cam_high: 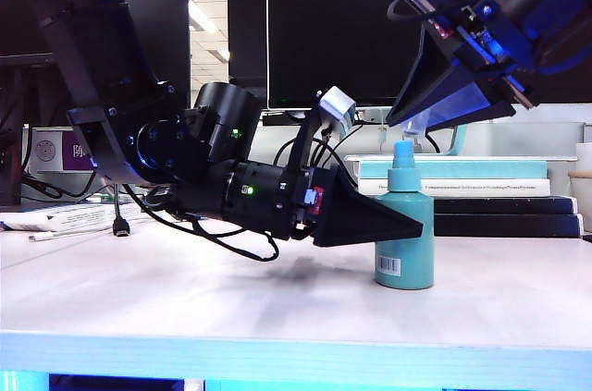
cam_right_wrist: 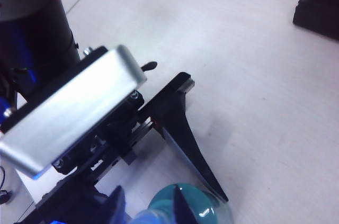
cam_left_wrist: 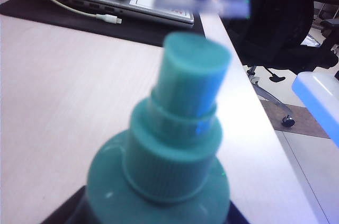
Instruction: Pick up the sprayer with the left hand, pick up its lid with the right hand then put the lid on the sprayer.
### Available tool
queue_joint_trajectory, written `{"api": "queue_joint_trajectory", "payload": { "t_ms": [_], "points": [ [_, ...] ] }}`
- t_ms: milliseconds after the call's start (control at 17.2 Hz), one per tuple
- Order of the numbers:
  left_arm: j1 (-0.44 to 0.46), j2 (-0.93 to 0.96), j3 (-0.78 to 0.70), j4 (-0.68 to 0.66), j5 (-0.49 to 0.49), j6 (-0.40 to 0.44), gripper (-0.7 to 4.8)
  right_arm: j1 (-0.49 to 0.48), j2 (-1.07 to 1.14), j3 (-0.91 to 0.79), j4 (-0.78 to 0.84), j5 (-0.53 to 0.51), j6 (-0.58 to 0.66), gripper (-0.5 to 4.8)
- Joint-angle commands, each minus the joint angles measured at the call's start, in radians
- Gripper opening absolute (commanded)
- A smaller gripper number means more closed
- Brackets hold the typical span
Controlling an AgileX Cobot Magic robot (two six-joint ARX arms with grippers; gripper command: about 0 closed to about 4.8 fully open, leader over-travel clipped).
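With the left claw [cam_high: 407, 218] clamped on the sprayer [cam_high: 405, 225] standing on the desk [cam_high: 185, 299], the right claw [cam_high: 421, 123] pinches the lid [cam_high: 418, 125] above its nozzle, where slight misalignment could jam it.

lid [cam_high: 418, 125] faint, sprayer [cam_left_wrist: 169, 155] base cropped

Bright ceiling lights, soft table shadows, blue glare, wrist views blurred close up

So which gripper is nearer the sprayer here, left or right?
Left. The left gripper is level with the sprayer body, its jaws around it on the table. The right gripper hangs just above the nozzle, holding the clear lid.
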Motion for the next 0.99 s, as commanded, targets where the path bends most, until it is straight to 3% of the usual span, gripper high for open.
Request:
{"api": "queue_joint_trajectory", "payload": {
  "t_ms": [58,581,639,697,813,929,987],
  "points": [
    [-0.002,0.0,0.003,0.011,0.0,0.001,3.05,0.001,0.018,0.005,0.009,-0.002,-0.006,1.08],
    [-0.002,0.016,0.007,0.013,0.0,0.001,3.05,0.001,0.058,0.005,0.034,-0.005,-0.008,1.15],
    [-0.002,0.016,0.007,0.012,0.0,0.001,3.05,0.001,0.058,0.005,0.043,-0.006,-0.01,1.38],
    [-0.002,0.016,0.007,0.018,-0.003,0.001,3.05,0.001,0.058,0.005,0.07,-0.006,-0.009,2.56],
    [-0.002,0.016,0.011,0.029,-0.004,0.0,3.1,0.0,0.058,0.005,0.113,-0.006,-0.009,3.22],
    [0.0,0.016,0.015,0.027,-0.003,-0.007,3.17,0.0,0.058,0.005,0.16,-0.006,-0.009,4.25],
    [0.0,0.016,0.015,0.027,-0.003,-0.012,3.67,0.0,0.058,0.006,0.187,-0.006,-0.008,4.46]
  ]
}}
